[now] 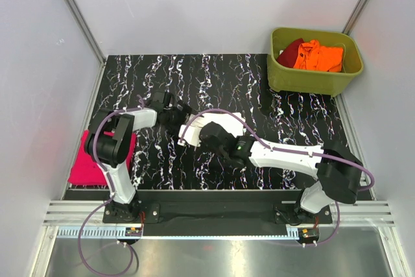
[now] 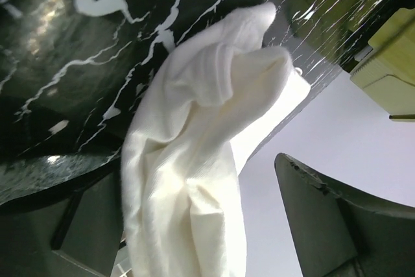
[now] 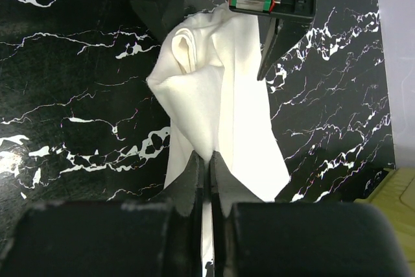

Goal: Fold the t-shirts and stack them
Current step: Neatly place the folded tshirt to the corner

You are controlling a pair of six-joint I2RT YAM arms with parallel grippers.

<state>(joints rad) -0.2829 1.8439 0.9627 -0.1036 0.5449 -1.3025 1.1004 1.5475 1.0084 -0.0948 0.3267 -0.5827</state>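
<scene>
One white t-shirt (image 3: 220,115), right end effector (image 3: 206,161) clamped on it, left end effector (image 1: 177,116) wide apart.

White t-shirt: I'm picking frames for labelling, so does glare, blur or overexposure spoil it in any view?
Left wrist: the white t-shirt is bright and soft, folds partly washed out; glare patches on the table. Right wrist: its weave is sharp; only the right gripper, close to the lens, is dark and blurred. Top external: evenly lit, but arms hide most of it.
</scene>
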